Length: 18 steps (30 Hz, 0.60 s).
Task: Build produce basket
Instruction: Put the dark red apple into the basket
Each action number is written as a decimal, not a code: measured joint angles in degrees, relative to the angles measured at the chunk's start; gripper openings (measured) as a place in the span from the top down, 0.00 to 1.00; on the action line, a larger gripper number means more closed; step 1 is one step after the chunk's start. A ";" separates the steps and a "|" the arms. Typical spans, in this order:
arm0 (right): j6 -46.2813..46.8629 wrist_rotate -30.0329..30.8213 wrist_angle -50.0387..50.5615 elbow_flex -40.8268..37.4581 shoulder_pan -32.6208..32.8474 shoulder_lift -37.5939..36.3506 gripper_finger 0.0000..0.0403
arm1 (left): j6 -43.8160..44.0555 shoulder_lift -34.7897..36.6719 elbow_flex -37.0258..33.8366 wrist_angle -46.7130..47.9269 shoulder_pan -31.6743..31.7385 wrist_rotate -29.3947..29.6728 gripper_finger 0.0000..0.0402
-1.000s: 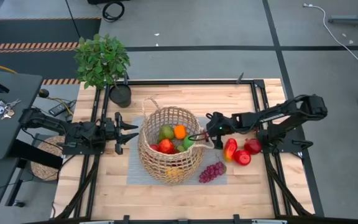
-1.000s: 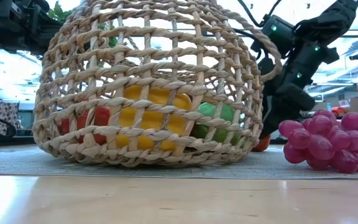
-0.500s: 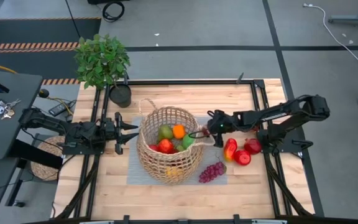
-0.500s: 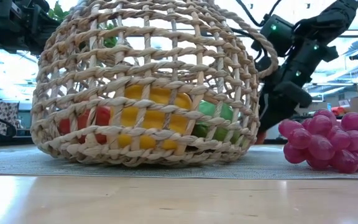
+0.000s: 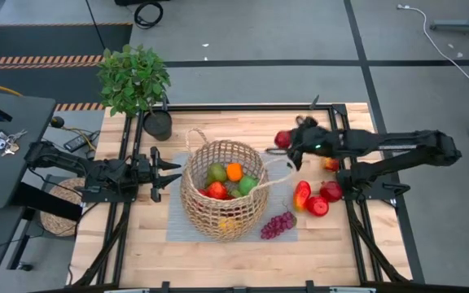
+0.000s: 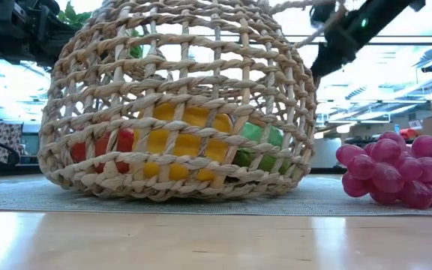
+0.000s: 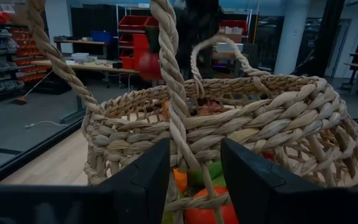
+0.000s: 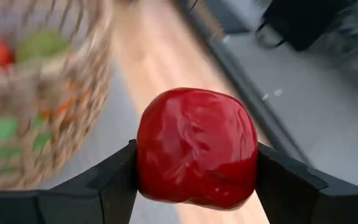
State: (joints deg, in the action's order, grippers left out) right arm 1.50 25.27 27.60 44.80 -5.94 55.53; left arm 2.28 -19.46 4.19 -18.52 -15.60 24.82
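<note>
Red fruit (image 8: 196, 148) clamped in right pincer (image 5: 287, 140), blurred basket (image 8: 39, 93) beyond.

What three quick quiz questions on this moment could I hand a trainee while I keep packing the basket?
1. True or false: the right claw is shut on a red fruit.
2. Which piece lies on the mat just right of the basket? A) grape bunch B) banana C) carrot
3. Fill in: the left claw waits open beside the basket's ____ side.

Key: 1 true; 2 A; 3 left.
</note>
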 joint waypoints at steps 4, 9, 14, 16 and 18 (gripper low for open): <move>-0.27 5.92 -1.62 1.42 1.43 -6.47 0.31 | 0.00 0.00 0.00 -0.01 -0.02 -0.01 0.62; -1.49 6.80 -7.88 1.50 4.17 -13.56 0.31 | 0.00 -0.02 0.00 0.00 -0.01 0.00 0.63; -0.22 -6.51 -16.07 0.58 7.75 -16.83 0.31 | -0.01 -0.01 0.00 -0.02 -0.01 -0.01 0.63; 0.45 -9.58 -19.40 -0.43 9.88 -17.03 0.31 | -0.01 -0.01 0.00 -0.01 -0.01 -0.01 0.62; 0.37 -10.17 -22.32 -1.60 12.39 -17.01 0.31 | 0.00 0.00 0.00 0.00 -0.02 -0.02 0.62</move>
State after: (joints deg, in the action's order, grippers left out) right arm 1.87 15.10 5.28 43.20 6.45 38.52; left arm 2.28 -19.46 4.19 -18.52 -15.62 24.80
